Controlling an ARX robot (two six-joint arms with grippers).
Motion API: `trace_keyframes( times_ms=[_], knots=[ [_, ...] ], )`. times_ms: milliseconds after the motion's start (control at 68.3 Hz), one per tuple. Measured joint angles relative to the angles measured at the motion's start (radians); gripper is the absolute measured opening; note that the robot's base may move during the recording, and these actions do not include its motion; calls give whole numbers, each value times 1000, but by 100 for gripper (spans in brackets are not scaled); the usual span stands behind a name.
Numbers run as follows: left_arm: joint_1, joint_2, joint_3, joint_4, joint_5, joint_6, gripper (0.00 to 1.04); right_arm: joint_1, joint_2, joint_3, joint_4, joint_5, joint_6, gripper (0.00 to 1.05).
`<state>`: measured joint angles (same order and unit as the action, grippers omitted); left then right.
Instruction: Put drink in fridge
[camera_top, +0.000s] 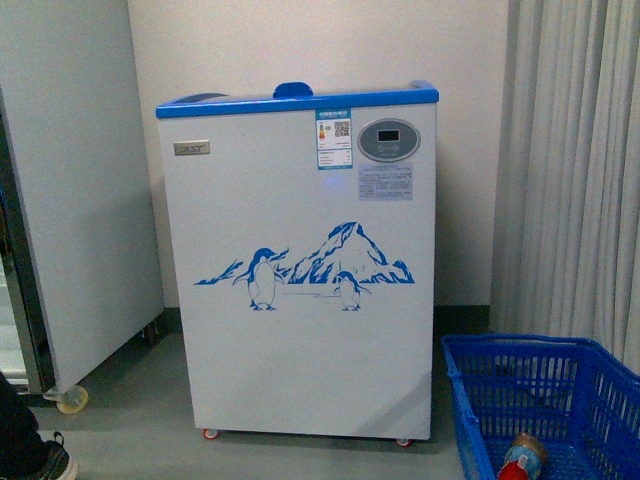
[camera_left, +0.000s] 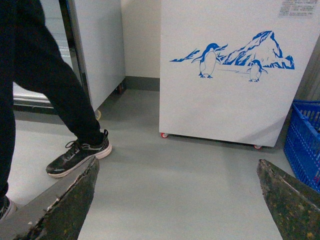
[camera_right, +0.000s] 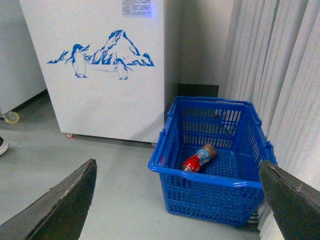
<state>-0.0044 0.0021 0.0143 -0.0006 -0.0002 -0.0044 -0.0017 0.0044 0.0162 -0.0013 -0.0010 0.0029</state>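
The drink (camera_right: 199, 157), a small bottle with a red-and-blue label, lies on its side in a blue basket (camera_right: 210, 181); its end also shows in the front view (camera_top: 522, 458). The fridge (camera_top: 300, 260) is a white chest cooler with a blue rim and a penguin picture, standing straight ahead, also seen in the wrist views (camera_left: 225, 100) (camera_right: 100, 100). My right gripper (camera_right: 177, 200) is open, above and short of the basket. My left gripper (camera_left: 177, 200) is open over bare floor in front of the fridge. Neither arm shows in the front view.
A tall white-grey cabinet (camera_top: 70, 180) on castors stands left of the fridge. A person's leg and black trainer (camera_left: 80, 154) stand on the floor near my left gripper. Pale curtains (camera_top: 575, 170) hang at the right, behind the basket (camera_top: 540, 400).
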Motion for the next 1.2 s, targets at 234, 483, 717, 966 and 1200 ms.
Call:
trace_keyframes(
  times_ms=[234,483,717,966,1200],
  knots=[
    [0,0,0,0,0,0,97,0,0,0,0,0,0,97],
    [0,0,0,0,0,0,97,0,0,0,0,0,0,97],
    [0,0,0,0,0,0,97,0,0,0,0,0,0,97],
    [0,0,0,0,0,0,97,0,0,0,0,0,0,97],
    [0,0,0,0,0,0,97,0,0,0,0,0,0,97]
  ],
)
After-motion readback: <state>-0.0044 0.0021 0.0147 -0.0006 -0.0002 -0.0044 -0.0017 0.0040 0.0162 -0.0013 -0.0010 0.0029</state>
